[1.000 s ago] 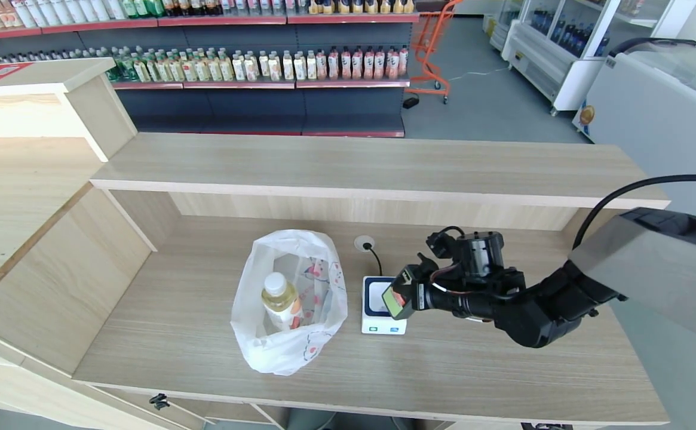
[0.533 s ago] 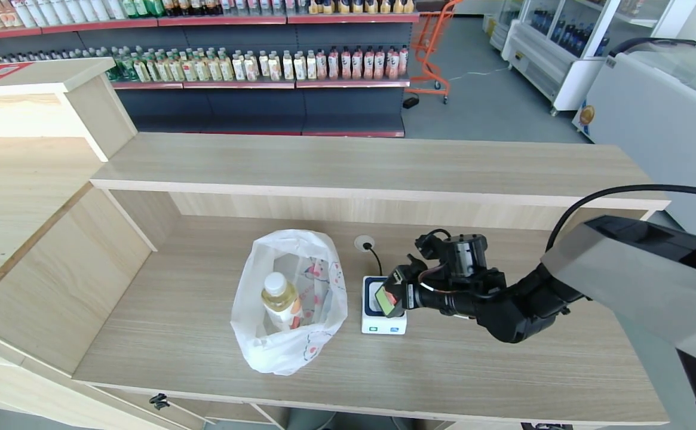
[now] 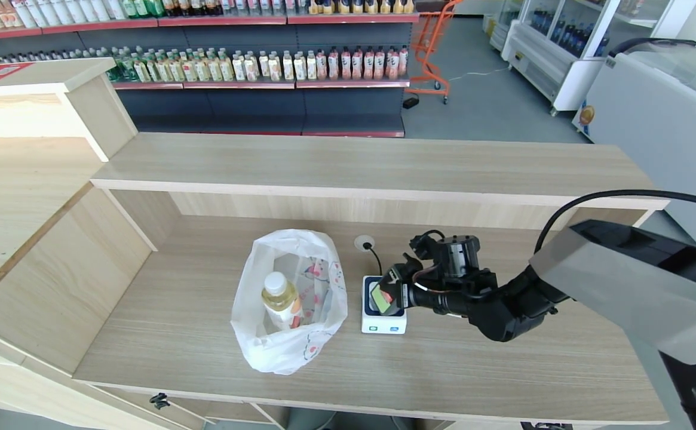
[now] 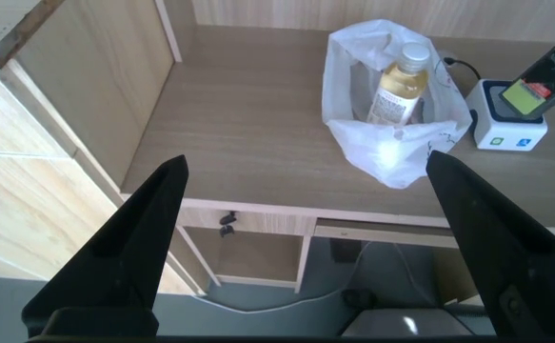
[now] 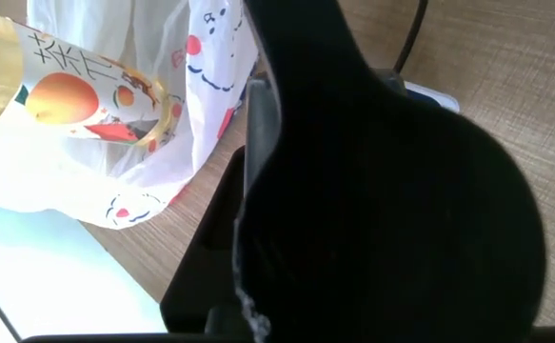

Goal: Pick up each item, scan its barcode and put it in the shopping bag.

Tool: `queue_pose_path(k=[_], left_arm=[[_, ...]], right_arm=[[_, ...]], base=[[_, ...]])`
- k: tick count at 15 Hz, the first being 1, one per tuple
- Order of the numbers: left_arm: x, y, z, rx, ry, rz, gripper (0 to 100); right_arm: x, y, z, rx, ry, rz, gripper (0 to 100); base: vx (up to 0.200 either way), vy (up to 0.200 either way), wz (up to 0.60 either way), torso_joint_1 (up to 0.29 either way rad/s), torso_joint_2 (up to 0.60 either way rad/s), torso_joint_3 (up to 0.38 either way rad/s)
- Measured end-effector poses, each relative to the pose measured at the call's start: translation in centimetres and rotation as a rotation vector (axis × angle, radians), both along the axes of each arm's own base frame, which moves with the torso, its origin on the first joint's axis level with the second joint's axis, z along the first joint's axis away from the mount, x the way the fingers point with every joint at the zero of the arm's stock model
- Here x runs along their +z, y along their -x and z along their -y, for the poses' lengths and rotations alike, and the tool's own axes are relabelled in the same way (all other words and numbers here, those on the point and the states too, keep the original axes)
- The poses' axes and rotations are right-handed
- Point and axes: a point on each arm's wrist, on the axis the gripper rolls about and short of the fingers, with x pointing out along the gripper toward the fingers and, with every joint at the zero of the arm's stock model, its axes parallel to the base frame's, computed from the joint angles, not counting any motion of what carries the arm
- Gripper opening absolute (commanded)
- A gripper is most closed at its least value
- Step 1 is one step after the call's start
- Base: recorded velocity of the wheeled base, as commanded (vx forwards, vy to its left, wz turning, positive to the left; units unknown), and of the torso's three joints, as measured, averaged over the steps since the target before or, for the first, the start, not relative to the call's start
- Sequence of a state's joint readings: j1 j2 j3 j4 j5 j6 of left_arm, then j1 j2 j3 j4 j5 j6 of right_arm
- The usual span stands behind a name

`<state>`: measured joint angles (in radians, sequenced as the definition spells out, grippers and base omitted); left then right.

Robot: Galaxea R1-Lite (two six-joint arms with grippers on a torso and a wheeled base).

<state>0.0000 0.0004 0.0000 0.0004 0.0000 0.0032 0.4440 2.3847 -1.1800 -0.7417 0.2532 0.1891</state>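
A white plastic shopping bag [image 3: 293, 310] stands open on the wooden counter with a yellow drink bottle [image 3: 278, 300] upright inside. Just right of it sits a small white barcode scanner [image 3: 383, 323]. My right gripper [image 3: 391, 291] hovers just over the scanner's top window, shut on a small green and red packet [image 3: 379, 300]. In the right wrist view the held packet [image 5: 372, 191] is a dark mass, with the bag [image 5: 115, 181] and bottle [image 5: 77, 95] beyond it. My left gripper [image 4: 306, 162] hangs open off the counter's front edge, facing the bag [image 4: 391, 143] and scanner [image 4: 507, 131].
The scanner's black cable [image 3: 376, 260] runs to a round grommet [image 3: 364, 242] behind it. A raised ledge [image 3: 371, 167] borders the back and a wooden side wall [image 3: 67, 269] the left. Bare counter [image 3: 503, 370] lies to the right and in front.
My right arm has carried the packet leftward and slightly down, from beside the scanner to directly over its window. The bag and bottle have stayed put.
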Motion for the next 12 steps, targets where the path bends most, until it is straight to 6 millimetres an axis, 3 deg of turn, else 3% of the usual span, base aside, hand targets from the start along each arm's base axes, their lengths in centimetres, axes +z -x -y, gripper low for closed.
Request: queue_pose_path(k=[2, 5, 9, 12], left_arm=[[0.0, 0.0, 0.0, 0.0, 0.0, 0.0, 100], [0.0, 0.0, 0.0, 0.0, 0.0, 0.0, 100], [0.0, 0.0, 0.0, 0.0, -0.002, 0.0, 100], [0.0, 0.0, 0.0, 0.0, 0.004, 0.0, 100]], right_arm=[[1.3, 0.2, 0.1, -0.024, -0.044, -0.011, 0], [6.1, 2.0, 0.7, -0.04, -0.126, 0.029, 0], [12.0, 6.8, 4.5, -0.065, -0.136, 0.065, 0], [13.6, 10.3, 8.0, -0.116, -0.126, 0.056, 0]], base=[[0.0, 0.0, 0.0, 0.0, 0.0, 0.0], [0.0, 0.0, 0.0, 0.0, 0.0, 0.0], [0.0, 0.0, 0.0, 0.0, 0.0, 0.0], [0.0, 0.2, 0.0, -0.009, 0.0, 0.001]])
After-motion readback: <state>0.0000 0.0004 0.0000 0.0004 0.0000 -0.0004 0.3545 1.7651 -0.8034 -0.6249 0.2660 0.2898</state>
